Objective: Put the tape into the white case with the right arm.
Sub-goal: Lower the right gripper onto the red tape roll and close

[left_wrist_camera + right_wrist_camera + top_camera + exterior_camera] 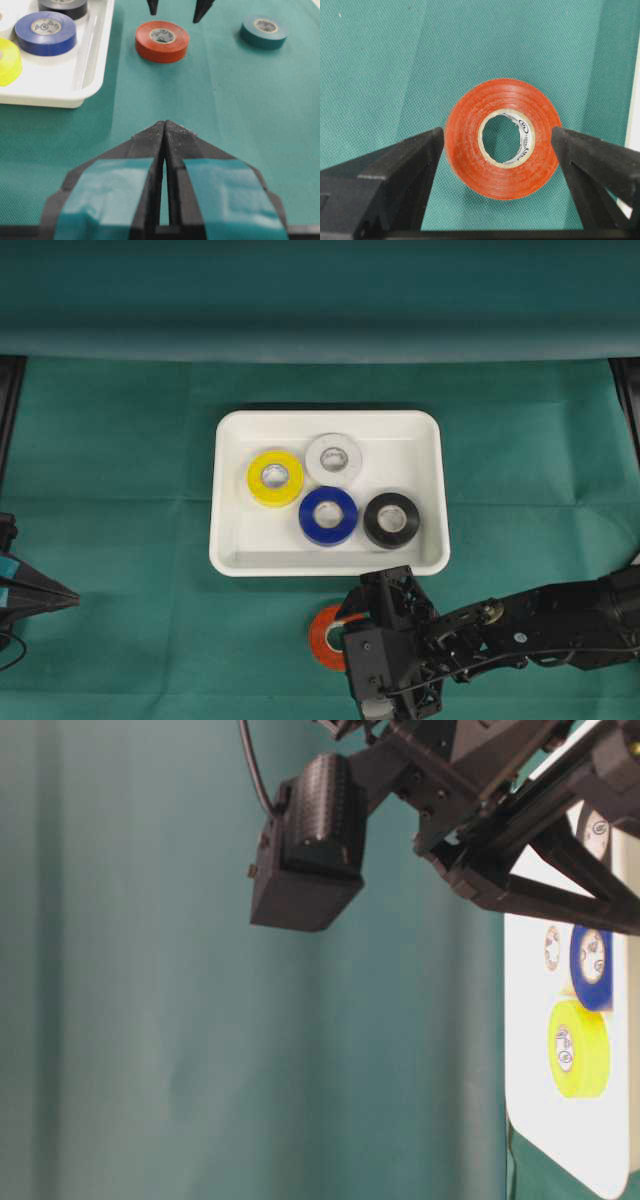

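An orange-red tape (502,137) roll lies flat on the green cloth, just in front of the white case (225,540). My right gripper (497,132) hangs over it, open, one black fingertip on each side of the roll with a small gap at each. From the left wrist view the same tape (162,41) sits beside the case's rim (95,55), the two right fingertips (152,9) pointing down behind it. In the overhead view the right wrist covers part of the tape (322,635). My left gripper (165,124), with teal strips, is shut on nothing at the left edge (68,595).
The case holds a yellow roll (275,478), a white roll (334,458), a blue roll (328,515) and a black roll (391,519). A teal roll (263,31) lies on the cloth in front of the orange one. The right arm (540,625) stretches in from the right.
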Robot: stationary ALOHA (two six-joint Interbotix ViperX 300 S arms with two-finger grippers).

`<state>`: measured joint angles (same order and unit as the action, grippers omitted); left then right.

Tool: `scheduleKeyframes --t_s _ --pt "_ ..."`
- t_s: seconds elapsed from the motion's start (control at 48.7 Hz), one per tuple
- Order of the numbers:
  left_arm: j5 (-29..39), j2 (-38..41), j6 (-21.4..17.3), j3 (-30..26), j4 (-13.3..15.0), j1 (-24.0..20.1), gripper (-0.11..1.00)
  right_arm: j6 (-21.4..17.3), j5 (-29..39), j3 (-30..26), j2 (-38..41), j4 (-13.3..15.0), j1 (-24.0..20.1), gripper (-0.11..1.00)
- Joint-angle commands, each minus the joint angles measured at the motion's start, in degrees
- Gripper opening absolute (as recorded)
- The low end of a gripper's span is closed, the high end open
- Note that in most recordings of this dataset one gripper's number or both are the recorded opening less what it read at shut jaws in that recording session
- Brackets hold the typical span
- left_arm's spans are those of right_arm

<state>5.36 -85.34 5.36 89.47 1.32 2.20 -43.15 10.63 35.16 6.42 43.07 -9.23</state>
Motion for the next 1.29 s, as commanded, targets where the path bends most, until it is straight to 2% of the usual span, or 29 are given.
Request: scheduleKeyframes --t_s 0.0,0.349,0.863,0.965,1.13,1.232,1.273 --pt "-0.6 1.1 0.0 -0.8 0.1 -0.1 0.00 -0.1 -0.5 -1.1 -0.4 0.1 0.0 0.73" --pt "-0.6 1.1 0.0 -0.8 0.1 -0.1 0.00 -0.1 -4.2 -1.1 2.6 0.0 0.0 0.73" --pt "-0.6 1.1 0.0 -0.8 0.1 -0.1 0.00 -0.1 -4.5 -1.2 5.2 0.0 1.2 0.70" --pt "-0.6 1.1 0.0 -0.8 0.1 -0.1 0.00 -0.1 -4.5 -1.1 5.1 0.0 1.2 0.58" --pt "-0.6 1.1 0.0 -0.9 0.1 -0.1 0.00 -0.2 -4.5 -1.2 5.1 0.1 1.2 0.17" --pt "-0.6 1.1 0.0 -0.8 0.1 -0.1 0.00 -0.2 -4.5 -1.3 5.1 0.0 1.2 0.05" --pt "-0.6 1.1 0.0 -0.8 0.1 -0.1 0.00 -0.2 -4.6 -1.3 5.1 0.0 1.2 0.04"
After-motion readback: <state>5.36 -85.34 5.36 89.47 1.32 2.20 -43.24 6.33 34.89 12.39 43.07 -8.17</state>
